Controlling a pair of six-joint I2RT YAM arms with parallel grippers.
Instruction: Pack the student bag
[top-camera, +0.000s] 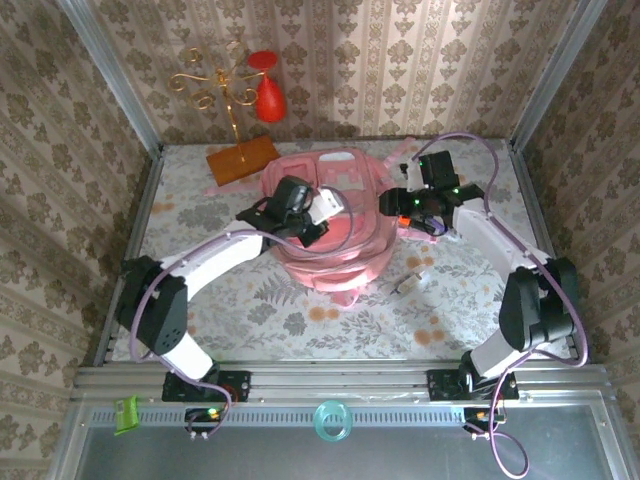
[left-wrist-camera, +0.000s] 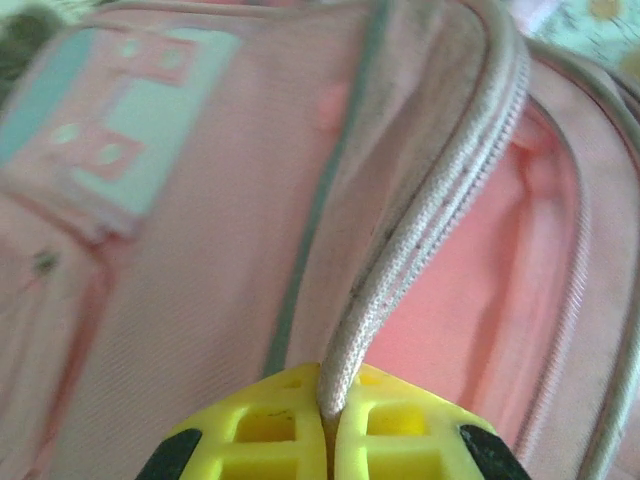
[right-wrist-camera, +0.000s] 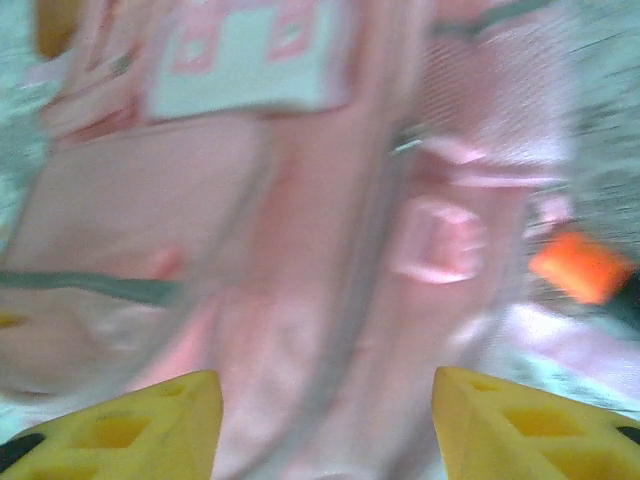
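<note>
The counter (top-camera: 250, 300), covered in a floral print, carries most items shown. The student bag (top-camera: 340, 250) lies at its centre, between the two arms, with its white-trimmed pocket panel seen in both wrist views. A flat brown board (top-camera: 242, 160) rests on the counter just beyond the bag's far left corner.

The left pincer (left-wrist-camera: 328, 415) is closed tight on the bag's zipper rim (left-wrist-camera: 420, 230), which rises out of the yellow fingers in an arc; the pink lining (left-wrist-camera: 470, 290) is exposed to the right of it. The right pincer (right-wrist-camera: 325, 400) stands with its fingers well apart and nothing between them, the bag's side lying blurred ahead. A small pale item (top-camera: 410, 282), too small to identify, lies on the counter just beside the bag's near right edge.

The step in hand is judged to be the opening of the main compartment. It is best done by lifting the clamped rim upward and away from the opposite edge, so that the mouth gapes without the soft bag being dragged across the counter. The stiff zipper tape, rather than loose fabric, should be gripped. The opposite rim may be taken by the free pincer.
</note>
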